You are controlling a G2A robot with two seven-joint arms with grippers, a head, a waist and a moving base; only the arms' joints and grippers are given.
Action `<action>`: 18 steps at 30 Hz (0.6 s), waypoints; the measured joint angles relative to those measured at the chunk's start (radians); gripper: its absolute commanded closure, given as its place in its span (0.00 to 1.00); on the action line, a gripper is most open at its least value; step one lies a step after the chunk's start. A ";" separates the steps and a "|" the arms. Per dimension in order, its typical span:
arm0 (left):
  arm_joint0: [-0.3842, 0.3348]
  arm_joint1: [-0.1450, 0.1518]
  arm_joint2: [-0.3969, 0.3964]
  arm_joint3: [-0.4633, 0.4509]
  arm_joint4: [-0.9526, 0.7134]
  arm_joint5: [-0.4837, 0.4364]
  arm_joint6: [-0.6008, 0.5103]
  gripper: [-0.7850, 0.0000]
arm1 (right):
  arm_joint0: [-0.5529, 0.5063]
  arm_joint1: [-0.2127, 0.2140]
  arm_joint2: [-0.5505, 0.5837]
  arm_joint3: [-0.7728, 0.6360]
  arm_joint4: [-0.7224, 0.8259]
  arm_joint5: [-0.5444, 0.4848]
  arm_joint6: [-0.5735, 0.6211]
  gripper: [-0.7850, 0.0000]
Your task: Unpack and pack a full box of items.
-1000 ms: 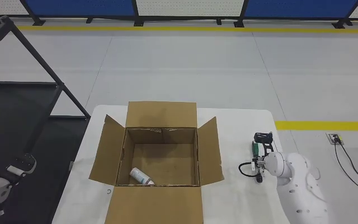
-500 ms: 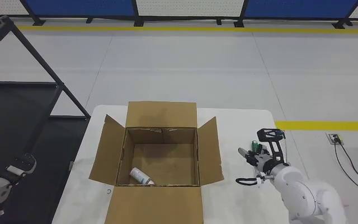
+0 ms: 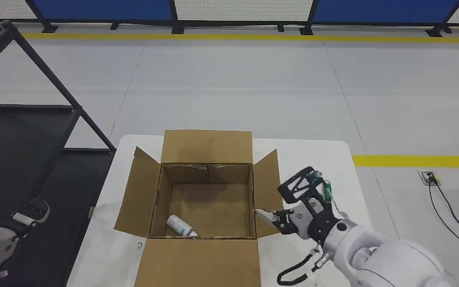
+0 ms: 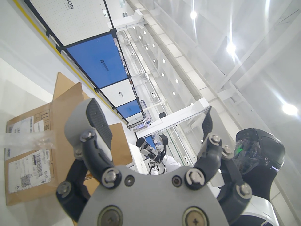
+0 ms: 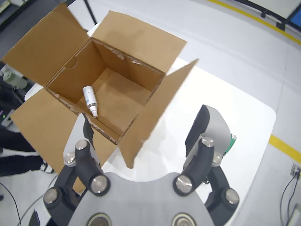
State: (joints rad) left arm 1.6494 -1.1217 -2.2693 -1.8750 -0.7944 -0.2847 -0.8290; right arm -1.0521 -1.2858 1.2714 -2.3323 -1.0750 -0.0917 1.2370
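One white bottle (image 3: 181, 226) lies in the open box (image 3: 208, 147); the right gripper (image 5: 143, 121) hangs above its side flap, fingers apart, the left gripper (image 4: 150, 111) likewise spread.

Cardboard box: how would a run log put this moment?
brown cardboard box: open | white spray bottle: lying inside | right gripper: open, empty, at flap

floor (image 3: 237, 79): pale grey, glossy | yellow line (image 3: 215, 36): along far side | panels (image 3: 100, 8): blue and white, black-framed, behind the line | black frame (image 3: 43, 72): beyond surface's (image 3: 315, 154) left edge | ceiling lights (image 4: 230, 48): bright spots, white ceiling
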 measured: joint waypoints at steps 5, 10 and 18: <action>0.004 0.000 0.005 0.008 0.006 0.004 -0.016 0.00 | 0.190 -0.020 -0.170 0.115 -0.008 0.008 0.072 0.00; 0.003 0.002 0.009 0.015 0.018 0.013 -0.021 0.00 | 0.376 -0.049 -0.309 0.279 0.004 0.073 0.118 0.00; 0.003 0.002 0.009 0.014 0.017 0.012 -0.021 0.00 | 0.365 -0.049 -0.305 0.267 0.004 0.068 0.117 0.00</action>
State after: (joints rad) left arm 1.6528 -1.1200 -2.2600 -1.8606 -0.7772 -0.2723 -0.8500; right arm -0.6871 -1.3345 0.9663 -2.0651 -1.0710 -0.0233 1.3539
